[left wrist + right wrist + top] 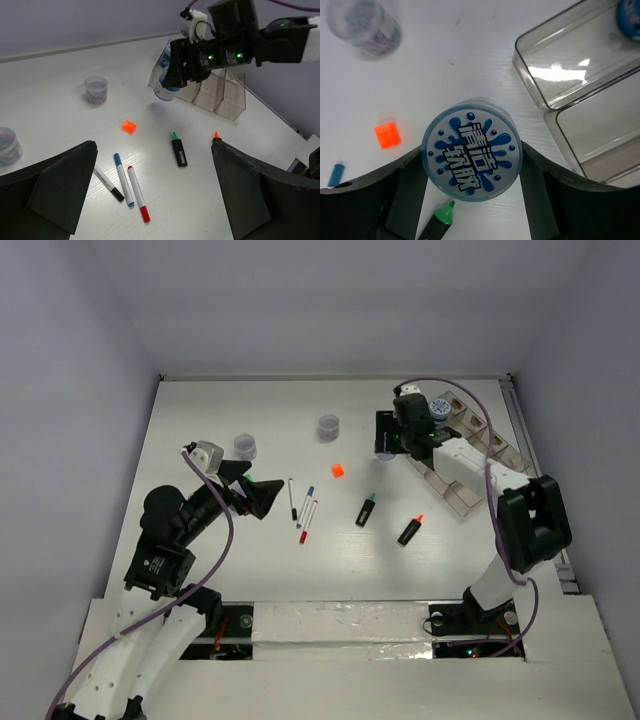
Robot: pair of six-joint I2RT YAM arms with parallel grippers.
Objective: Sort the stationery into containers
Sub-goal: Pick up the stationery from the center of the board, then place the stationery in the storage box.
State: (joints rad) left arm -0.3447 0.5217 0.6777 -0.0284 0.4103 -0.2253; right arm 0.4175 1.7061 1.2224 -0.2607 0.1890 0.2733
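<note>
Right claw point(472, 150) clamps a blue-lidded pot point(471, 157) just beside the clear tray point(580, 125).
I see one pot point(440, 405) already inside; two pots point(245, 445), orange cube point(338, 470), pens point(303, 508) and highlighters point(367, 510) wait on the worktop point(250, 570); left claw point(152, 150) gapes.

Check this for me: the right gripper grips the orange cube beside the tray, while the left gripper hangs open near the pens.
One thing is wrong: the right gripper grips the blue-lidded pot, not the orange cube, which lies loose nearby. The right wrist view shows it. The rest stands.
</note>
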